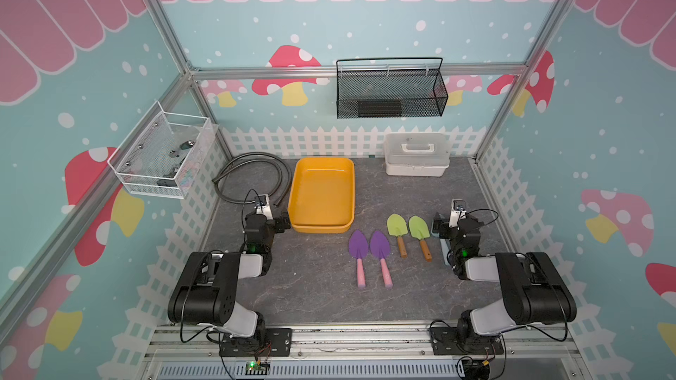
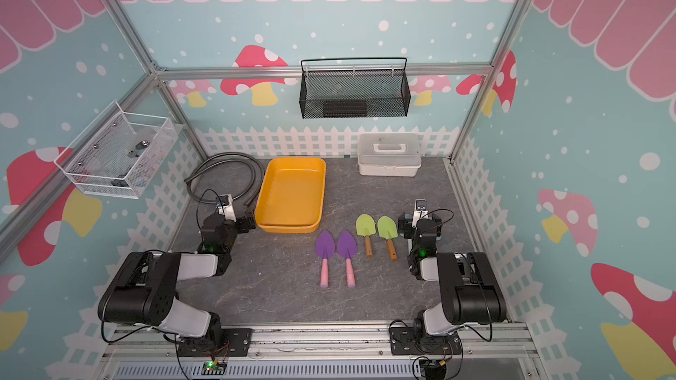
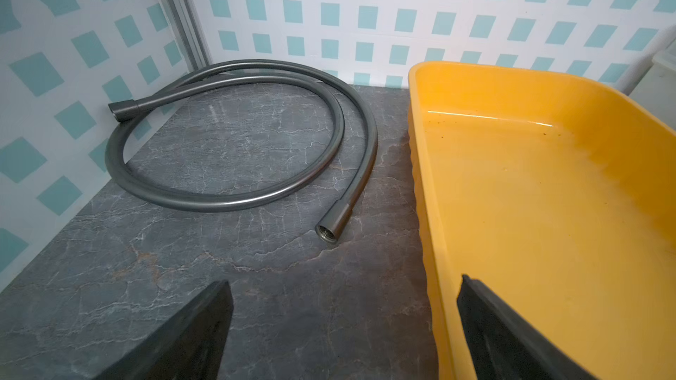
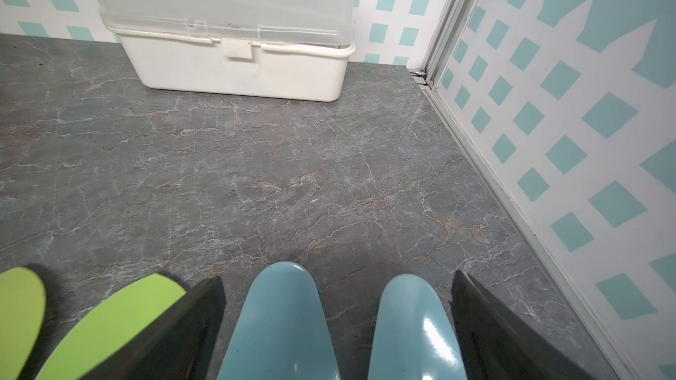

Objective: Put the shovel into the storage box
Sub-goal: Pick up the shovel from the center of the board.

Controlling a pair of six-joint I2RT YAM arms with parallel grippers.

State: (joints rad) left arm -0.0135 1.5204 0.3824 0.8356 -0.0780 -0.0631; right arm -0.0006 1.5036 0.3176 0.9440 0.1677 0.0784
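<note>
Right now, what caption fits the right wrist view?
Open fingers flank two blue shovel blades; two green blades beside, white lidded case beyond.

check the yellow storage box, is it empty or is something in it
Empty: the storage box shows only its bare yellow floor in both top views and the left wrist view.

Purple pointed plastic shovels with pink handles (image 1: 358, 244): two
Lime-green rounded shovels with wooden handles (image 1: 396, 226): two
Glossy blue-grey rounded shovel blades (image 4: 278, 323): two, handles hidden
Shallow yellow-orange plastic storage box (image 1: 322, 191): one
White lidded plastic case with a carry handle (image 1: 416, 162): one
Black wire-mesh basket on the back wall (image 1: 391, 93): one
White wire-mesh basket on the side wall (image 1: 142, 157): one
Coiled grey metal hose (image 3: 219, 209): one
</note>
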